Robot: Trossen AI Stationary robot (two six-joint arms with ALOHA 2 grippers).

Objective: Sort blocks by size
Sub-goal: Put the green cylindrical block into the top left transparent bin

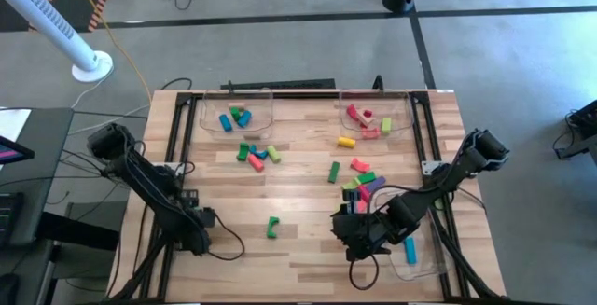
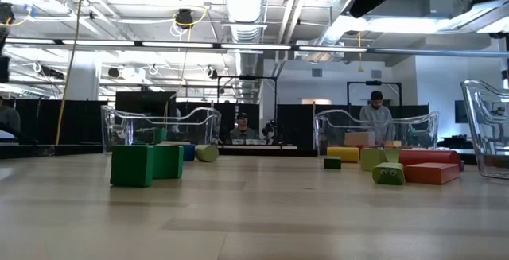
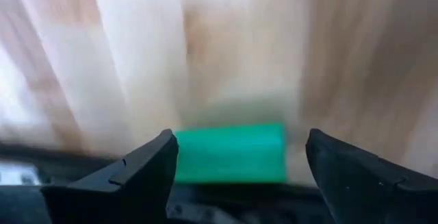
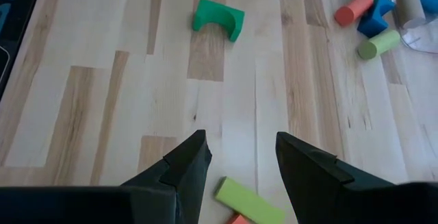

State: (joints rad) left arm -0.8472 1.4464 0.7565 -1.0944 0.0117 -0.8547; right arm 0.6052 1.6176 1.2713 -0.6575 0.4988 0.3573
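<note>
Coloured wooden blocks lie scattered on the table: a group at mid-table [image 1: 256, 153], a heap on the right [image 1: 362, 187], and a lone green arch block [image 1: 272, 226] toward the near side, also in the right wrist view [image 4: 217, 15]. My right gripper [image 1: 350, 228] is part open and raised, just on the near side of the heap. A yellow-green bar [image 4: 250, 201] lies on the table below the gap between its fingers. My left gripper [image 1: 201, 221] is open at the near left. A blurred green block [image 3: 229, 152] shows ahead between its fingers, apart from both.
Clear trays stand at the far left [image 1: 266, 109] with blue and green blocks, at the far right [image 1: 403, 109] with red and pink ones, and at the near right [image 1: 424, 266] with a blue bar. A yellow cylinder [image 1: 346, 141] lies near the far right tray.
</note>
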